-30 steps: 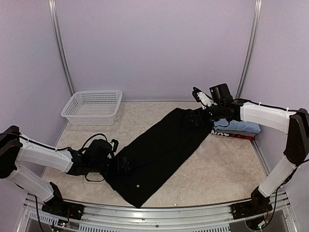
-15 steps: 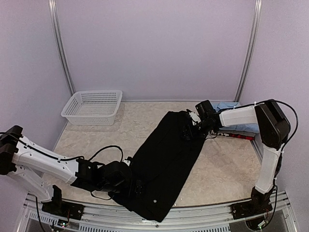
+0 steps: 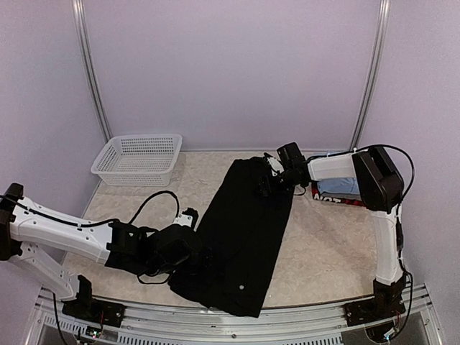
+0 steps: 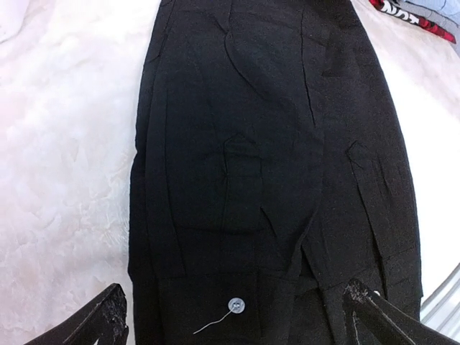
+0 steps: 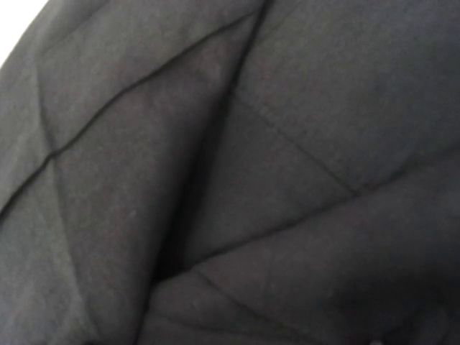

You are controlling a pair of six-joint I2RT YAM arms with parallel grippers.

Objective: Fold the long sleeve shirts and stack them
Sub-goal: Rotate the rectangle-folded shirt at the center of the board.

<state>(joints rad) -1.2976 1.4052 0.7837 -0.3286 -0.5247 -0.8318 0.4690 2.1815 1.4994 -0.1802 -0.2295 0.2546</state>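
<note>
Black shirt (image 3: 243,226), one long strip (creased)

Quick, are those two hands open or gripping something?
Left hand: open, above the large black button-front shirt.
Right hand: at that shirt's far end; open or gripping cannot be told.

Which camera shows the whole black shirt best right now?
Top external: the black shirt lies there end to end. Left wrist crops it to the buttoned near part; right wrist shows only close-up dark folds.
</note>
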